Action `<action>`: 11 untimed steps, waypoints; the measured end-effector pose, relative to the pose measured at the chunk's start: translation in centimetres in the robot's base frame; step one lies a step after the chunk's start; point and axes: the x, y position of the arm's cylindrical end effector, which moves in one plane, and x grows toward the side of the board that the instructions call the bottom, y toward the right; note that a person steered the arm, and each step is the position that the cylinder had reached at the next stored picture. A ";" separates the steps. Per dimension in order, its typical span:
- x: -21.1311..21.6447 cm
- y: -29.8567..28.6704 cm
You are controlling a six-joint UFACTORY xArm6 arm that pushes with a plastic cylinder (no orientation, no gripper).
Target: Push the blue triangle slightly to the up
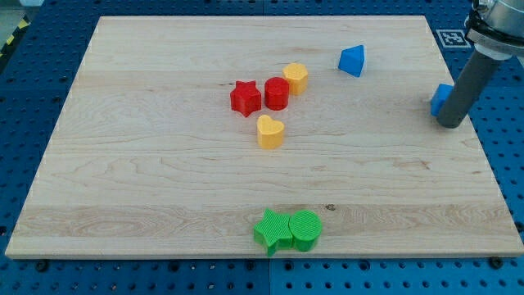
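The blue triangle (352, 61) lies near the view's top, right of centre, on the wooden board (147, 164). My tip (449, 124) is at the board's right side, well to the right of and below the triangle. It stands right against a second blue block (440, 97), which the rod partly hides, so its shape is unclear.
A red star (245, 97), a red round block (277, 93) and a yellow hexagon block (295, 77) cluster at centre top. A yellow heart (270, 131) lies below them. A green star (273, 230) and a green round block (305, 229) sit at the bottom edge.
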 end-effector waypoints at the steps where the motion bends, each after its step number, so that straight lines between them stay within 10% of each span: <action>1: 0.0 -1.9; 11: -16.0 -19.8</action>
